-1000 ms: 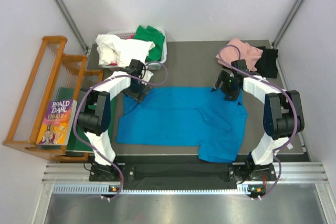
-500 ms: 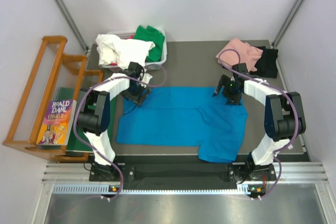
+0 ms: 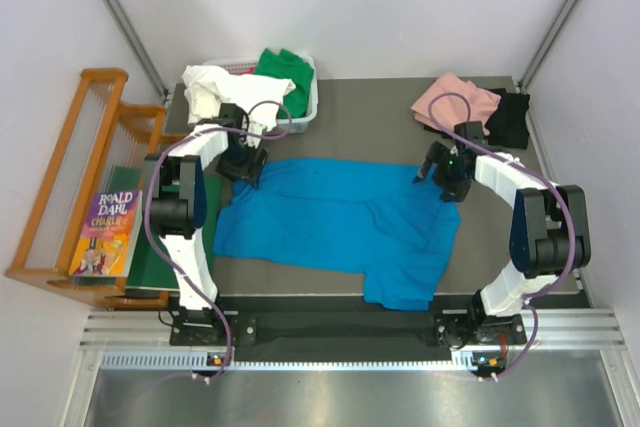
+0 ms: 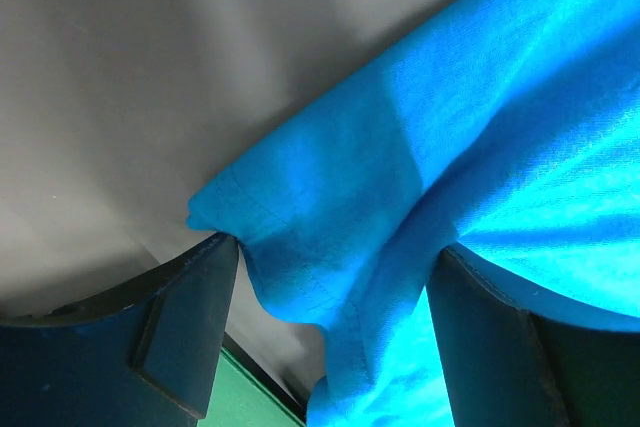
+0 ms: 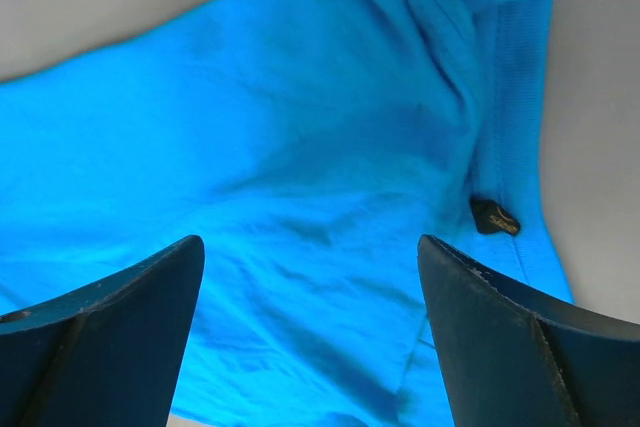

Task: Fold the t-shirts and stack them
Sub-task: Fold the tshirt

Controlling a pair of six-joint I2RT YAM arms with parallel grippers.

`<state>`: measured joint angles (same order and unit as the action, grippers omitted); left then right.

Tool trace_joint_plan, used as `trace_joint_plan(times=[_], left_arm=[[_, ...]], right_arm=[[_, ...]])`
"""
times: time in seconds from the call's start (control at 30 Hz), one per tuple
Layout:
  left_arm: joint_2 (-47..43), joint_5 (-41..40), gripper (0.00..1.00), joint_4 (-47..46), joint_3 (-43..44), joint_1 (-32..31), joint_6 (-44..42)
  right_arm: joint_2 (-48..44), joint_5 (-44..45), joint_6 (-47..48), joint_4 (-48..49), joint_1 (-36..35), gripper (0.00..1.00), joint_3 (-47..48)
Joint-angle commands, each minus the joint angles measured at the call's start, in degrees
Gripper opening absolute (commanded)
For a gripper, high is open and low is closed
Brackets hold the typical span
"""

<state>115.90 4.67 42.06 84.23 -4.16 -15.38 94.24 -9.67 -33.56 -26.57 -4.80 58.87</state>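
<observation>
The bright blue t-shirt [image 3: 340,222] lies spread on the grey table, with one part hanging toward the near edge. My left gripper [image 3: 243,165] is at its far left corner. In the left wrist view its jaws [image 4: 332,247] stand wide apart, and a bunched hem of the blue t-shirt [image 4: 480,127] spans the gap and touches both fingers. My right gripper [image 3: 447,185] is over the shirt's far right part. It is open [image 5: 310,247] above the blue cloth [image 5: 300,127], close to a small dark label [image 5: 494,216], and grips nothing.
A white basket [image 3: 305,112] at the far left holds a white tee [image 3: 225,92] and a green tee [image 3: 285,67]. A pink tee [image 3: 460,99] and a black tee [image 3: 510,117] lie at the far right corner. A wooden rack [image 3: 70,187], a book [image 3: 108,232] and a green board [image 3: 140,272] stand left of the table.
My left gripper has moved left and away toward the basket, and the blue shirt's left side shifted with it. The right gripper slid slightly right, its jaws a little wider.
</observation>
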Motion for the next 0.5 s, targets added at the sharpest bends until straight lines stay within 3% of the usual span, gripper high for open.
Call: trace_joint_plan(times=[0.0,0.47], left_arm=[[0.31,-0.63,0.77,-3.74,0.51,0.39,0.08],[-17.44,1.13,0.79,3.45,-2.14,-0.85,-2.55]], right_arm=[[-1.78,-0.17,0.34,0.73,0.58,0.88,-0.25],[2.0,0.26,-1.07,3.45,0.67,0.91,-2.62]])
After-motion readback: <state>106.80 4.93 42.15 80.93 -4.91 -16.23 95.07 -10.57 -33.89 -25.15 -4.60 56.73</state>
